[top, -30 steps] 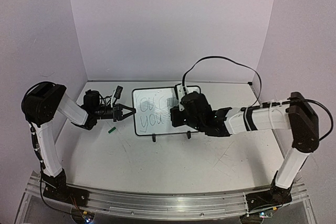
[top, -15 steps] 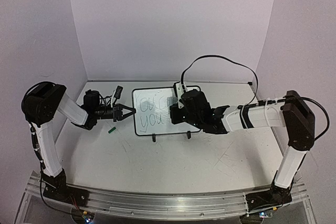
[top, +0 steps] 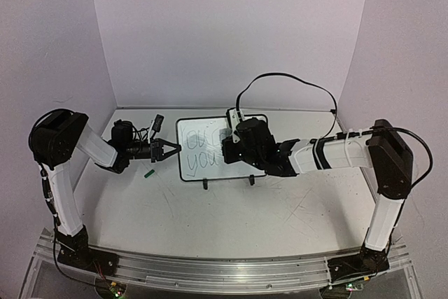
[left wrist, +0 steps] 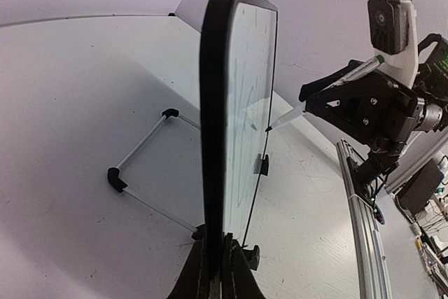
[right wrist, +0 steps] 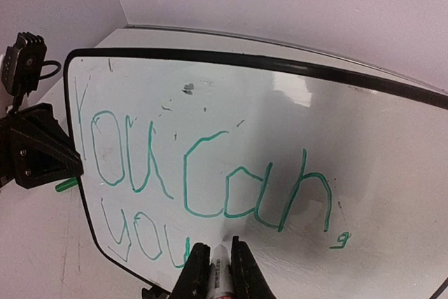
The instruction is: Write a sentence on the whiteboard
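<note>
The whiteboard point(top: 203, 173) stands tilted at the table's middle back. It also shows in the left wrist view point(left wrist: 213, 103) and the right wrist view point(right wrist: 392, 173). The sentence point(right wrist: 203, 173) is in green: "You can," above and "you" below; it shows faintly in the top view point(top: 199, 146). My left gripper point(top: 175, 149) is shut on the board's left edge, seen edge-on between its fingers point(left wrist: 215, 246). My right gripper point(top: 227, 150) is shut on a white marker point(right wrist: 222, 274). The marker's tip point(left wrist: 280, 122) touches the board just right of the lower "you".
A small green cap point(top: 148, 171) lies on the table left of the board. The board's two black feet point(top: 205, 185) stand at its near side. A black cable point(top: 280, 78) loops above my right wrist. Purple walls close in the back and sides.
My right arm has shifted a little left and towards the back over the board with the marker. My left arm and the board have not moved.
</note>
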`<state>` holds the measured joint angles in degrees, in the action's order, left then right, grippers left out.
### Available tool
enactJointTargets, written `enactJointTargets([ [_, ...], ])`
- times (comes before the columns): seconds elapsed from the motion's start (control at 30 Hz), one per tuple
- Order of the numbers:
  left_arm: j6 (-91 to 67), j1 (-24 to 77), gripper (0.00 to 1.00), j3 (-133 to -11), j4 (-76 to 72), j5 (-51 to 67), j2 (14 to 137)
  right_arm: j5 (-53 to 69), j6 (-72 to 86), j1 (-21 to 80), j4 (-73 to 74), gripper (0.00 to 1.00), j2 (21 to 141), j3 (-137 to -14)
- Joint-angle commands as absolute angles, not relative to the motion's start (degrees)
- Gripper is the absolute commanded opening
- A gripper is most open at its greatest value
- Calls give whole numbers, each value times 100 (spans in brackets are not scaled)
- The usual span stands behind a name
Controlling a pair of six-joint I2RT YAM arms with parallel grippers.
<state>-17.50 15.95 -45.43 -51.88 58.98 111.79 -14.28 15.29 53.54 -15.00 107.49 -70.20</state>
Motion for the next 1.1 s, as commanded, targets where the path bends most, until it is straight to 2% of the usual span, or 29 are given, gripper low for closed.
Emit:
enactJointTargets([
  [0.0, -1564, 1583, 0, -4736, -4904, 5688, 11096, -1550, 1493, 5352, -1562, 0, 10898, -7211],
  [1.07, -1520, 1595, 0, -4740, -4844, 5669, 11104, -1606, 1861, 5403, -1511, 0, 10872, -6725],
])
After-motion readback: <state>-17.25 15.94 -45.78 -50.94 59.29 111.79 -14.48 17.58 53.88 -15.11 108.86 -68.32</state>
